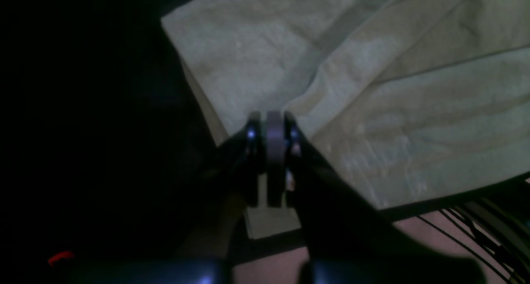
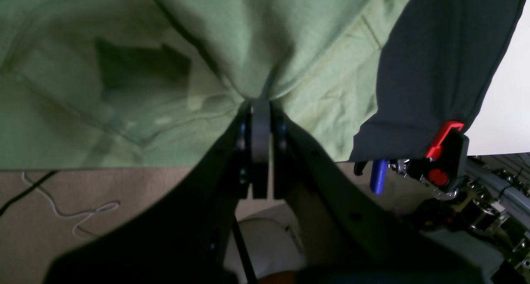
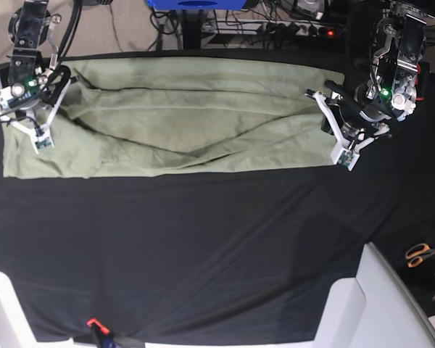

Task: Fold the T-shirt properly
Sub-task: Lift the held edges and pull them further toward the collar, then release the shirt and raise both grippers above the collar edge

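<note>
Nearest the base camera, a white panel point(image 3: 380, 301) juts in at the bottom right corner, with orange-handled scissors point(image 3: 423, 253) just beyond it at the right edge and a small red clamp point(image 3: 93, 322) at the cloth's near edge on the left. The black cloth point(image 3: 203, 246) covers the table. The T-shirt point(image 3: 196, 119) lies along the cloth's far side as a long creased band, folded lengthwise, stretching between the two arms. Behind the table are cables and a blue stand point(image 3: 196, 6). The right gripper point(image 2: 260, 104), on the base view's left, reaches down over the shirt's end with its jaws pressed together on a bunched pleat of the green fabric. The left gripper point(image 1: 273, 118), on the base view's right, leans in over the opposite end, jaws closed at a fold edge of the shirt, pinching it; that view is dark.
</note>
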### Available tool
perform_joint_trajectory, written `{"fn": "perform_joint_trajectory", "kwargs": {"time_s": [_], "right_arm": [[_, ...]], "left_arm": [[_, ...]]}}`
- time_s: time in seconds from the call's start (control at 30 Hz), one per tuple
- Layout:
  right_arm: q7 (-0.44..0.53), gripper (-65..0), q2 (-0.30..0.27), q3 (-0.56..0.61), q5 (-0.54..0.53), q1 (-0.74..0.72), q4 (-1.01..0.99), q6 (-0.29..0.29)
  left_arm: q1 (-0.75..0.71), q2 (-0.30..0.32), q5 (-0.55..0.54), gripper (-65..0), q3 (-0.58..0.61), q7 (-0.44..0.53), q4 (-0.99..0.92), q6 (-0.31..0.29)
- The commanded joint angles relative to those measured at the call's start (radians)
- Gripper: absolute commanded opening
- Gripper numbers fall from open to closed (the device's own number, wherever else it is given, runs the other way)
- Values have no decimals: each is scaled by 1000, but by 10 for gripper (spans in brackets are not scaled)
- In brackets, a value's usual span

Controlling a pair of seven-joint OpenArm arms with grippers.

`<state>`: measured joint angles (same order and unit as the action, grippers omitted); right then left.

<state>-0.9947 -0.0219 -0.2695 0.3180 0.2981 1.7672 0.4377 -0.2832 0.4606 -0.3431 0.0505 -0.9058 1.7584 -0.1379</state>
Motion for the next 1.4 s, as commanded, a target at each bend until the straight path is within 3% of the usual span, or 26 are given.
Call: {"fn": "perform_joint_trajectory", "kwargs": {"time_s": [0.0,0.63,0.7,0.9,0.97,1.13,1.2,1.33,1.37], "right_arm": [[3,-650,-8,-4,7,-1,20,-3],[50,-642,-3,-40,7,-3,-62,-6],[50,-584,21,-76,8,-9,-56,-6],[56,-180,27,-129,8,-40,-39,-6],[109,-138,35,-216,7,-72,-8,-6],[248,-195,35,-307,0,-198,-13,3],[279,-308,27,-307,-1,-238,-68,45],[316,-650,17,-313,0,-323,-231,238],[316,-650,13,-314,0,-342,-273,260]], "left_arm": [[6,16,5,-650,-11,12,15,1],[2,17,5,-650,-5,7,16,1],[2,17,5,-650,-5,7,16,1],[2,17,-1,-650,-5,4,18,1],[2,17,5,-650,-5,4,18,1],[0,16,5,-650,-5,4,15,1],[0,16,3,-650,-5,4,18,1],[0,2,3,-650,-5,4,19,1],[0,-4,6,-650,-5,4,19,1]]}}
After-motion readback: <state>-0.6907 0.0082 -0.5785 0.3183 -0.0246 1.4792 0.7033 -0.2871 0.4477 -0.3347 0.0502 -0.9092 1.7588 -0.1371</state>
